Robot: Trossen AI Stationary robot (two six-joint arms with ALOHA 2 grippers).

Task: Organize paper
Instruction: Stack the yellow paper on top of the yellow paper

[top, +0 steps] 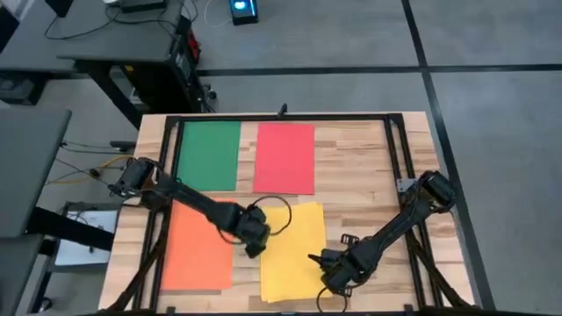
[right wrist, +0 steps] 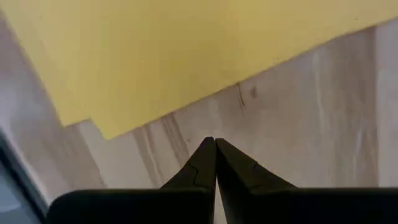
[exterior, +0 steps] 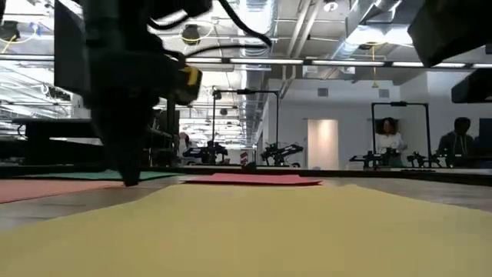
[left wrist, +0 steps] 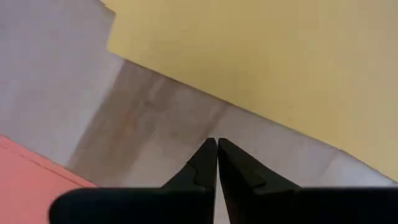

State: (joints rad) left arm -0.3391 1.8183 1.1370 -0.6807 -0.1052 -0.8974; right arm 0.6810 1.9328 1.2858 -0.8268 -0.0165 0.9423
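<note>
In the high view, green paper (top: 209,155) and red paper (top: 284,158) lie upper centre, orange paper (top: 198,247) lower left and yellow paper (top: 292,251) lower centre, with the left gripper (top: 255,248) between the latter two and the right gripper (top: 327,283) at the yellow sheet's lower right, both with fingers together on nothing.

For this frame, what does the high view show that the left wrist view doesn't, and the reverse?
Only the high view shows the flat green paper sheet, the pink-red paper sheet, the right gripper at the yellow sheet's edge, and the whole wooden table. Only the left wrist view shows the left gripper with its fingers pressed shut over bare wood. Both show the yellow paper sheet and the orange paper sheet.
</note>
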